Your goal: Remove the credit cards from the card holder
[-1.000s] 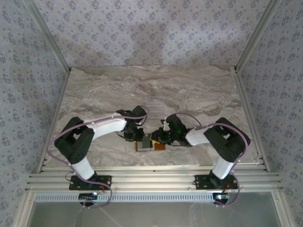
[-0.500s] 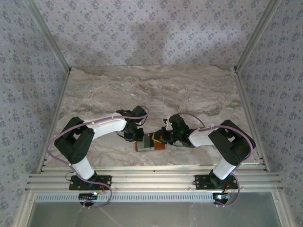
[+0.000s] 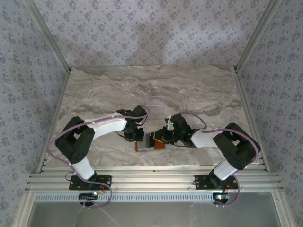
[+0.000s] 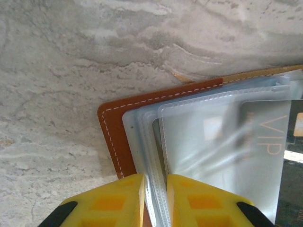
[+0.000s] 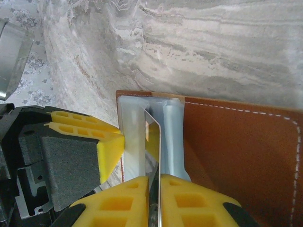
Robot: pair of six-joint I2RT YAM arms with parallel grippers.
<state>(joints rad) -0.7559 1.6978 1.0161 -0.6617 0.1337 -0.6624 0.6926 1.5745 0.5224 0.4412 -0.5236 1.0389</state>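
The left claw (image 4: 155, 184) is almost closed, pinching the edge of the clear sleeves (image 4: 208, 137) of the card holder (image 4: 112, 142). The right claw (image 5: 155, 184) is slightly open around a thin credit card (image 5: 152, 142) that stands edge-on among those sleeves. The open orange-brown card holder lies flat on the marble table (image 4: 61, 61), near its front edge, between the two arms.

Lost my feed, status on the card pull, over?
Left pincer shut on clear plastic sleeves of orange-brown leather card holder. Right pincer slightly open around thin grey plastic card, edge between sleeves. Nothing blocking.
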